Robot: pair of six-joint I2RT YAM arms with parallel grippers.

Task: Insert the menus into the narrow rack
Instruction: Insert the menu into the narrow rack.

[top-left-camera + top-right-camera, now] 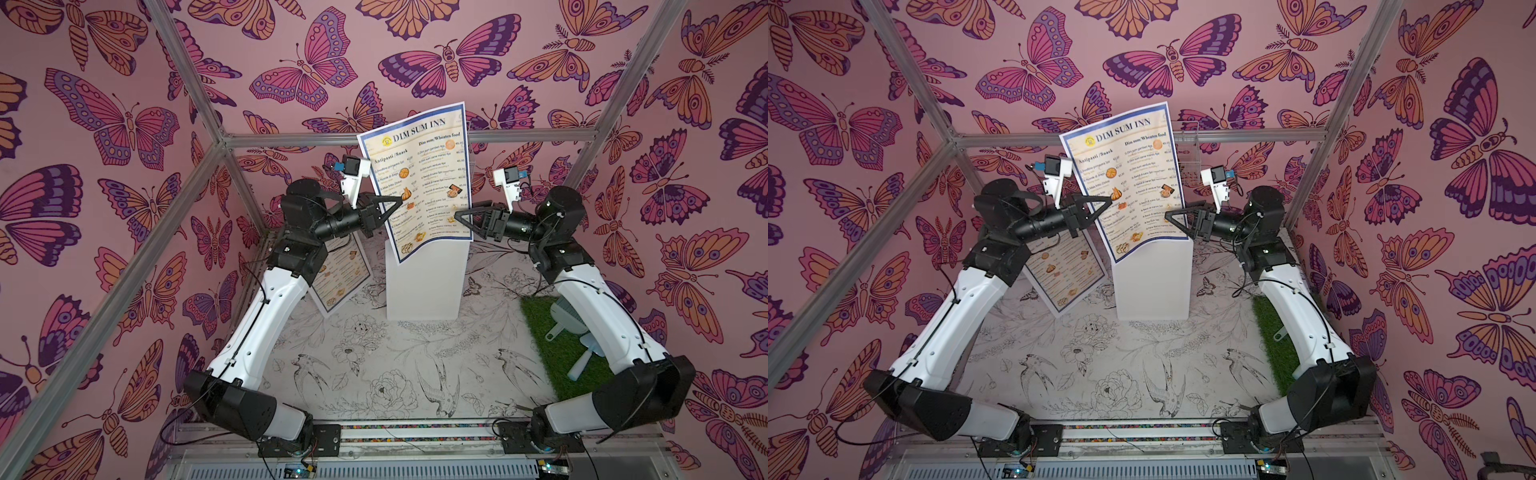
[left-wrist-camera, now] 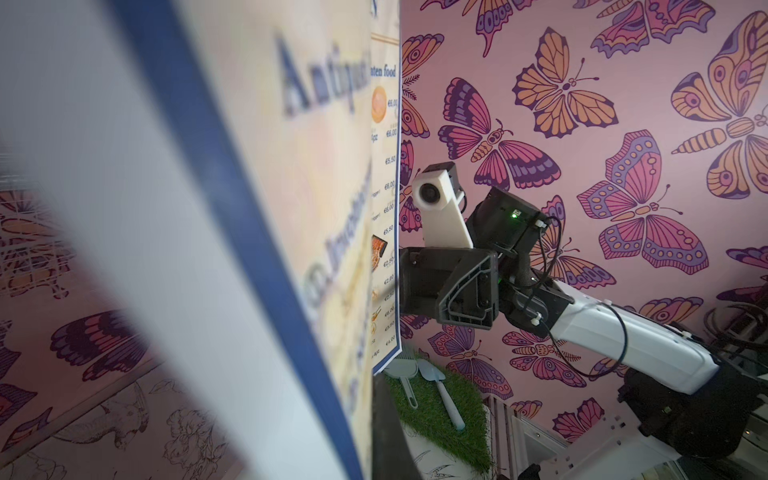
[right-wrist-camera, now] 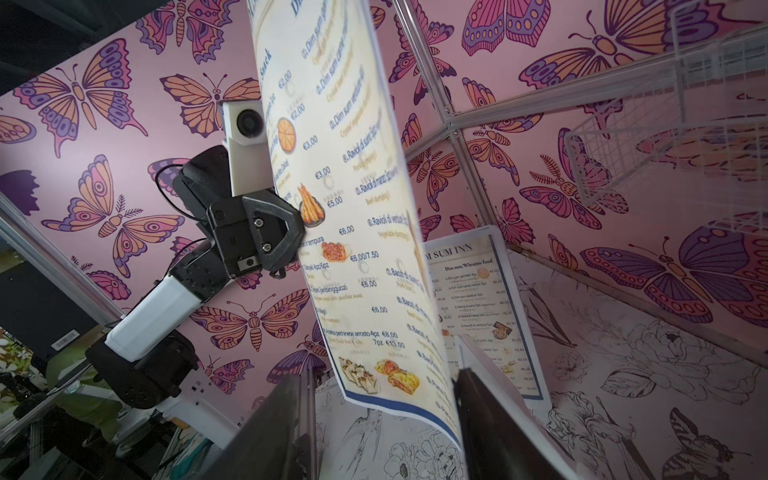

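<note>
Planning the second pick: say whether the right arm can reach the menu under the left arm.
Probably not: the pedestal and held menu stand between, and the left arm overhangs the spare menu.

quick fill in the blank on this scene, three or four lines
1. The raised menu is headed DIM SUM ___.
2. The left gripper pinches it; the right gripper's jaws are ___.
3. The pedestal is ___.
4. The scoop lies on ___ turf.
Missing: INN; open; white; green.
</note>
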